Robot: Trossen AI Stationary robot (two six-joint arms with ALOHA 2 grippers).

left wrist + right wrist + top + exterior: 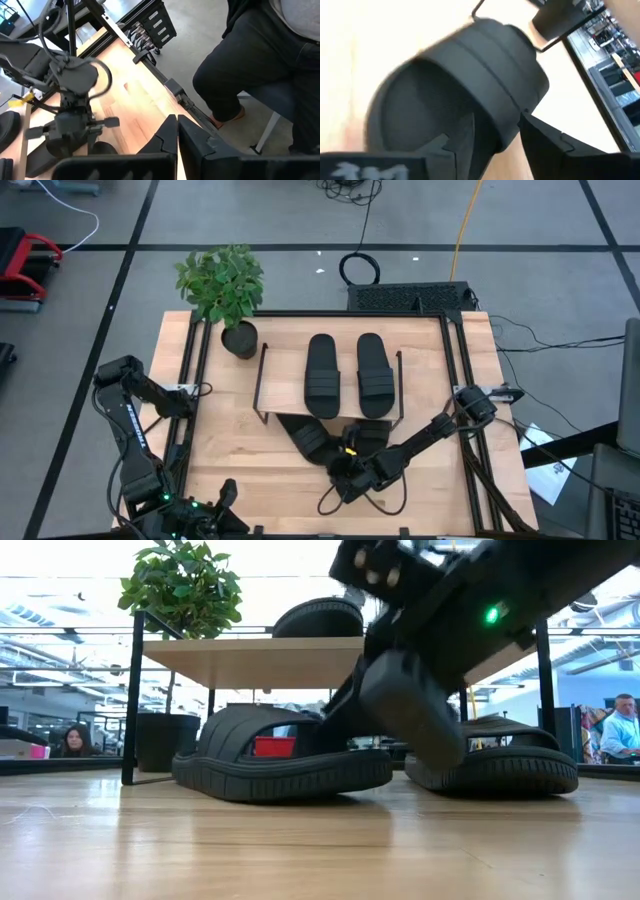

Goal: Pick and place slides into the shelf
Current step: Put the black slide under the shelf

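Two black slides (322, 375) (373, 375) lie side by side, soles down, on the shelf's wooden top (285, 380). Two more slides (280, 755) (500, 762) rest on the table at the shelf's near side. My right gripper (496, 117) is low over the table at one of these slides (455, 75) and is open. One of its fingers stands in the strap's opening, the other outside the strap. My left gripper (176, 122) waits shut by the table's near left corner, holding nothing. My right gripper has its fingers on either side of the strap's side edge (502, 125), coming slanting down from the table's near right. Whether either finger touches the strap I cannot tell. The slide lies with its sole flat on the table.
A potted plant (225, 290) stands at the table's far left, beside the shelf. The arm's own black cable (375, 502) loops near the right gripper. A person sits just beyond the table's near edge (260, 65). Bare wood shows at the near left (250, 470).
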